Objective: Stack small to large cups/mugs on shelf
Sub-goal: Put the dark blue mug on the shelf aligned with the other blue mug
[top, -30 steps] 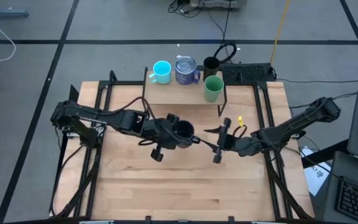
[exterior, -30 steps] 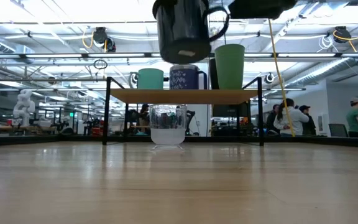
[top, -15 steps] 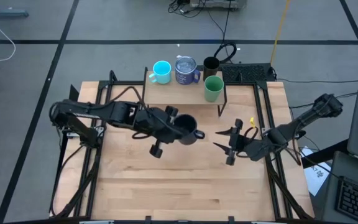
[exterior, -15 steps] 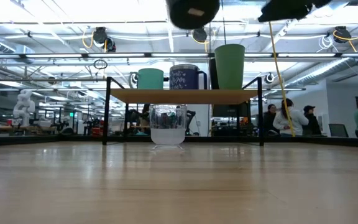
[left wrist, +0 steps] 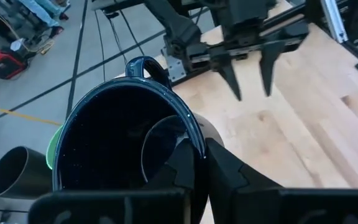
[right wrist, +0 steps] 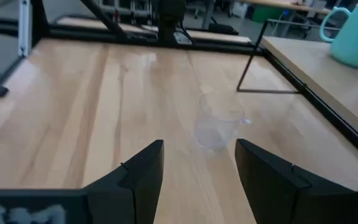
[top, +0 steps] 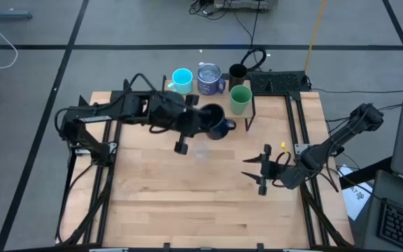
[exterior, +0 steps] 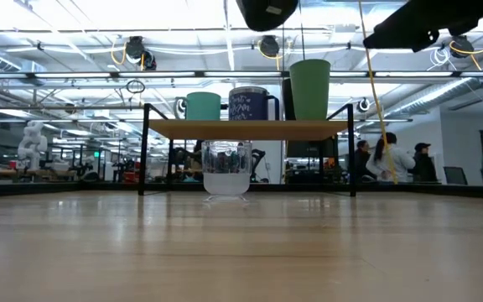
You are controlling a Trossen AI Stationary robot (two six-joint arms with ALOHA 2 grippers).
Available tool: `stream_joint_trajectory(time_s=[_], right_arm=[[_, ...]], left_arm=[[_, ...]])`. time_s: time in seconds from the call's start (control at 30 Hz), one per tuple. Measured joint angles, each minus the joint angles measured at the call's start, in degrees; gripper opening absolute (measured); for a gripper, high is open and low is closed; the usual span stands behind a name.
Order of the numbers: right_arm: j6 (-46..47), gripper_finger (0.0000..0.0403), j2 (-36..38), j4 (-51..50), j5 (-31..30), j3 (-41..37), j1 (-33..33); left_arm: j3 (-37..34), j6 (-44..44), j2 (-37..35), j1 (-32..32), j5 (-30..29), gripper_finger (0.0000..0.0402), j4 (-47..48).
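**Risk of a crowded landing on the shelf**

Mug dark handled mug [top: 214, 123] hangs just before the shelf [top: 187, 106], pinched by its rim in the left tool [left wrist: 194, 163]; a low approach could knock the green cup [top: 241, 100]. Right tool [top: 262, 170], fingers apart and empty, faces the small clear glass [right wrist: 218, 122] on the worktop [top: 187, 203]

Clear glass [top: 201, 152] alone obstructs tabletop [top: 187, 203] before the shelf [top: 187, 108].
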State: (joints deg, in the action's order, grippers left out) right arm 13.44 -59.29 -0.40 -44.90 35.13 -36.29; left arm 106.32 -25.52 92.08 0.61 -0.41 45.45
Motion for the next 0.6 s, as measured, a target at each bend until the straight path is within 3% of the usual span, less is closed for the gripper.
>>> stream_joint_trajectory(time_s=[0.27, 0.6], right_arm=[[-7.49, 0.0189, 0.0, 12.65, 0.05, -5.4, -0.2], [-11.35, 0.0189, 0.0, 13.06, 0.02, -5.84, -0.2]], left_arm=[[-0.17, -2.9, 2.84, 5.98, 2.3, 0.0016, -0.26], [-0.15, -2.23, 5.29, 11.7, 2.5, 0.0016, 1.16]])
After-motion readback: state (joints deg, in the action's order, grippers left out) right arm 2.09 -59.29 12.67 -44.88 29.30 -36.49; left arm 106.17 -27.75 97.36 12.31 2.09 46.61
